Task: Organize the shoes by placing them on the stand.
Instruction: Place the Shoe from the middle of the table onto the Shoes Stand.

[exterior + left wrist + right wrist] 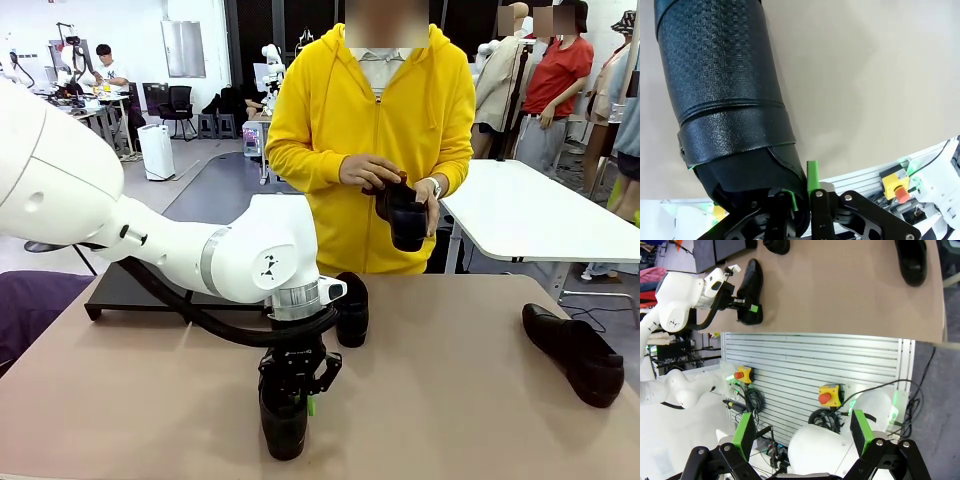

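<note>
Stand (112,290) left, near shoe (283,428) front, right shoe (575,352) seemingly by table (450,410) edge

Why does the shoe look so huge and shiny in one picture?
Left wrist view: the camera sits close to the black shoe, so it looks giant, and light glints off its bumpy leather. Front view: the same shoe looks small and dark, without glints.

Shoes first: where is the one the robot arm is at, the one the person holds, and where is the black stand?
Shoe at the robot arm (284,438), front view, on its near end.
Shoe the person holds (406,222), front view, on its upper.
Stand (108,290), front view, on its bare platform top.
</note>
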You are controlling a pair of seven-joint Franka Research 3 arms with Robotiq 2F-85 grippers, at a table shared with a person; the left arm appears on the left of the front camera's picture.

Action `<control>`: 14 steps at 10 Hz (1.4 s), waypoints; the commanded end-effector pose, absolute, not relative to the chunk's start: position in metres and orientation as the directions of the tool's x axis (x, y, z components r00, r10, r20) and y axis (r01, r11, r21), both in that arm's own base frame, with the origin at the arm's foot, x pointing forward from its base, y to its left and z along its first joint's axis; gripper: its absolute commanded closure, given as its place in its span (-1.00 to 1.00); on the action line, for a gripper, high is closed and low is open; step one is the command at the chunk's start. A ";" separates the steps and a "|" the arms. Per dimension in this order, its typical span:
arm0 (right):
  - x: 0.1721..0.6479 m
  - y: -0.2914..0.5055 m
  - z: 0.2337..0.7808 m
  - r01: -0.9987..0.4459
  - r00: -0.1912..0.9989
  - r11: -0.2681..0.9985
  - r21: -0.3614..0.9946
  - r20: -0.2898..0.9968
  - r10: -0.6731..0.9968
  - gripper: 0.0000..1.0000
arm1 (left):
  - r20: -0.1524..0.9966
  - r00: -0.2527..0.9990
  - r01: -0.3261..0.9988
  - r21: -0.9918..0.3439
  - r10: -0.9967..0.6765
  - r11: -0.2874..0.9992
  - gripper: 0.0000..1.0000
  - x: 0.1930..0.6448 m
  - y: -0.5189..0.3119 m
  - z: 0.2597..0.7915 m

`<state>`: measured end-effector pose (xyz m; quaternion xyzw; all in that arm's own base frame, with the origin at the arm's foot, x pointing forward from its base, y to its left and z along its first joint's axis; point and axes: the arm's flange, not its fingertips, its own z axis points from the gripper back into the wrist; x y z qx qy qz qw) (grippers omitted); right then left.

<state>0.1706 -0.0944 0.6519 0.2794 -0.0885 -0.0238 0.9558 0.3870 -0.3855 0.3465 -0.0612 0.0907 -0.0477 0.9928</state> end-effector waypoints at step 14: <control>0.170 -0.095 0.657 -0.028 0.984 0.836 0.548 0.163 -0.074 -1.00 | 0.070 0.982 0.178 -0.030 -0.176 0.984 1.00 0.295 -0.220 0.517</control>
